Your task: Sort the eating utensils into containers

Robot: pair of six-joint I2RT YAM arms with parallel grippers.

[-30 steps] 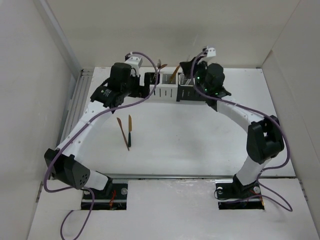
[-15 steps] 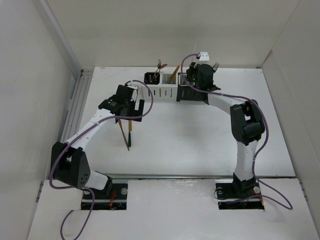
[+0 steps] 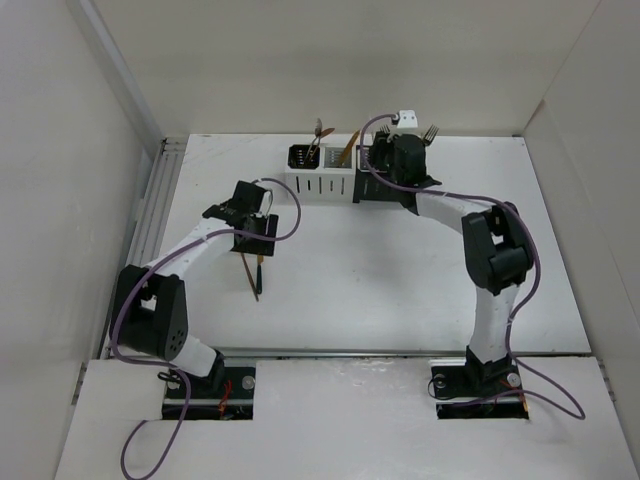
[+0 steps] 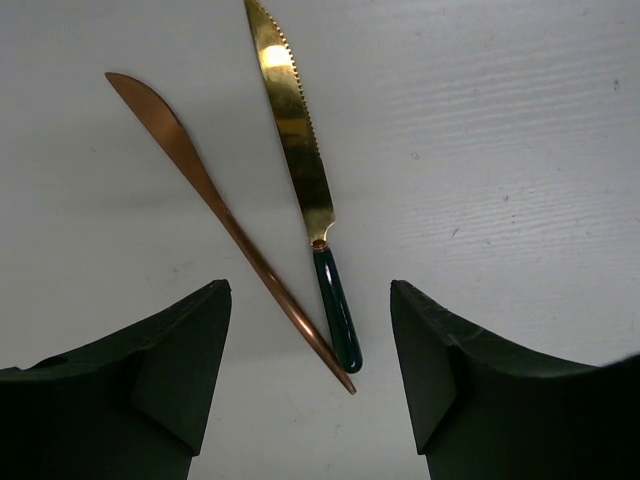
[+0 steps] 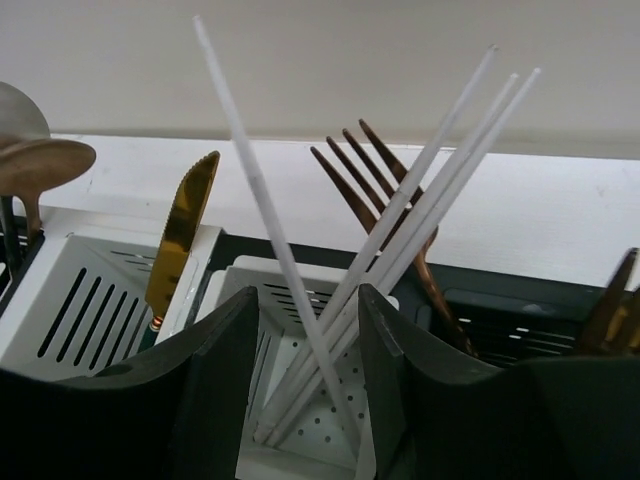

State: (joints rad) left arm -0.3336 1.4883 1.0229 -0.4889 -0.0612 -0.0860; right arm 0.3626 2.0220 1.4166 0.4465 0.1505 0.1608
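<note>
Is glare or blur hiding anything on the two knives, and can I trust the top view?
Left wrist: sharp, with bright glare on the gold knife blade; copper knife evenly lit. Top external: even light, but both knives tiny, partly under the left gripper. Right wrist: chopsticks crisp.

Your left arm (image 3: 190,245) extends forward, left gripper (image 4: 310,290) facing down, jaws wide apart; your right arm (image 3: 490,250) reaches farther, right gripper (image 5: 303,300) jaws narrowly parted.

knives (image 4: 292,150) lying on table (image 4: 500,150): 2 | knife (image 5: 182,230) standing in container (image 5: 60,290): 1 | white chopsticks (image 5: 266,210): 4
</note>
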